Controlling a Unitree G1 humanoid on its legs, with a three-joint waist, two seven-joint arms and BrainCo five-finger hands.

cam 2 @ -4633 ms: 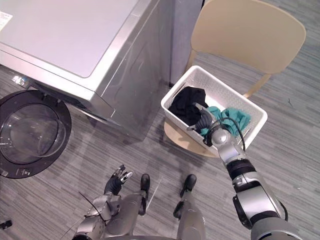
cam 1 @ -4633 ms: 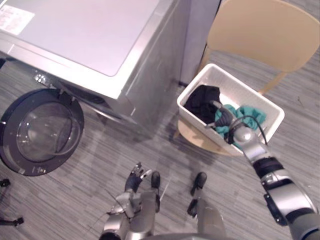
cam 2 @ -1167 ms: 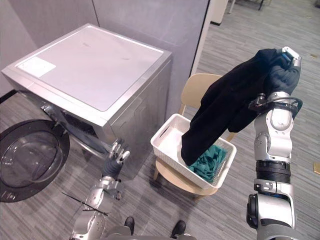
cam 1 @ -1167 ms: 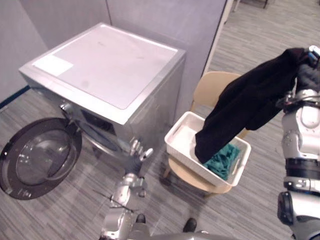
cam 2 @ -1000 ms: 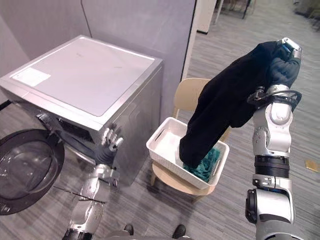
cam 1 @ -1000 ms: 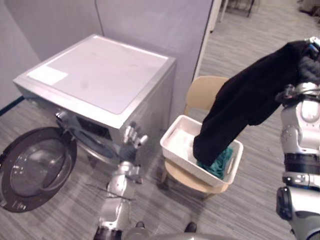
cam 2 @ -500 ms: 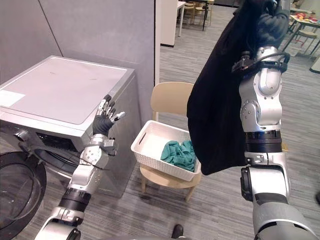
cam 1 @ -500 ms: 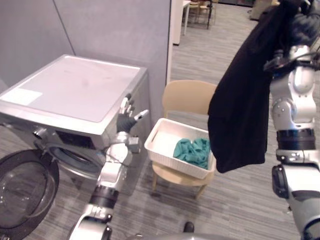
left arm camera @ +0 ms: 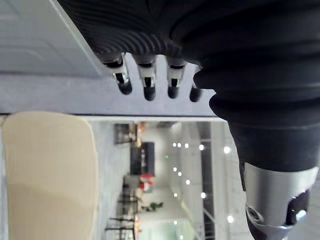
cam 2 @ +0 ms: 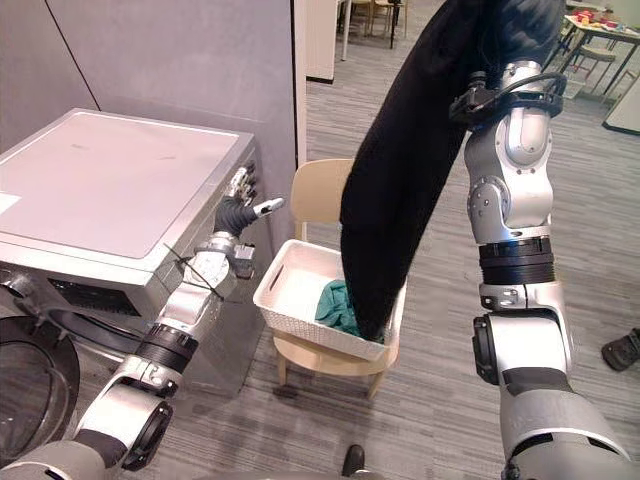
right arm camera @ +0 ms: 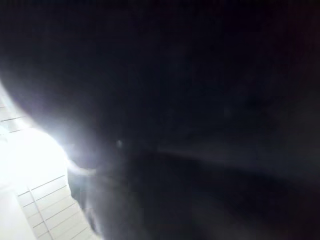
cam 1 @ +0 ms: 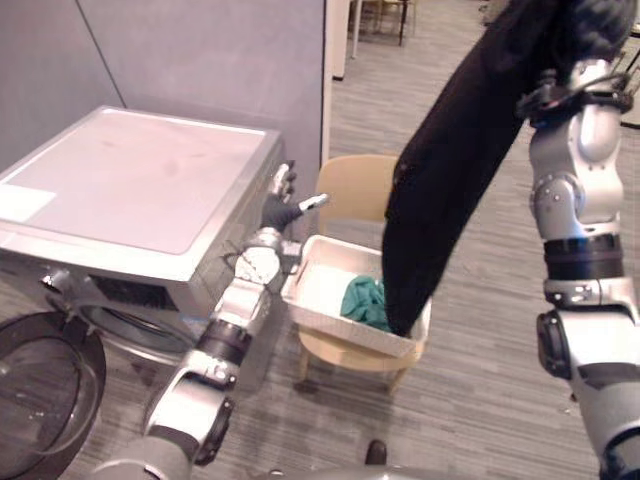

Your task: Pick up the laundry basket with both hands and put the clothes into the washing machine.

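Two garments are in play: a long black garment (cam 1: 450,170) hangs from the raised right hand (cam 2: 522,35), its lower end dipping into the white laundry basket (cam 1: 340,326) on the beige chair (cam 1: 355,190), and a teal garment (cam 1: 360,298) lies in the basket bottom just beside that trailing end. How the right hand grips the cloth cannot be told, since the cloth covers it and darkens the right wrist view. That is the first worry: if the hold is shallow, the weight of the hanging length could pull it free on a fast swing. The left hand (cam 1: 278,210) is held up near the corner of the washing machine (cam 1: 130,185), fingers (left arm camera: 150,85) straight and loosely spread, holding nothing. A sideways move toward the machine looks risky while the hem is inside the basket, because it may drag on the rim, snag the teal piece, or tug the basket along the chair seat (neither hand is steadying it). The cloth would probably also sweep across the left hand and the machine's corner on the way. The open round door (cam 1: 40,400) sits low at the front, so the garment could trail on the floor or bunch against the door unless it is first lifted clear and then lowered in.
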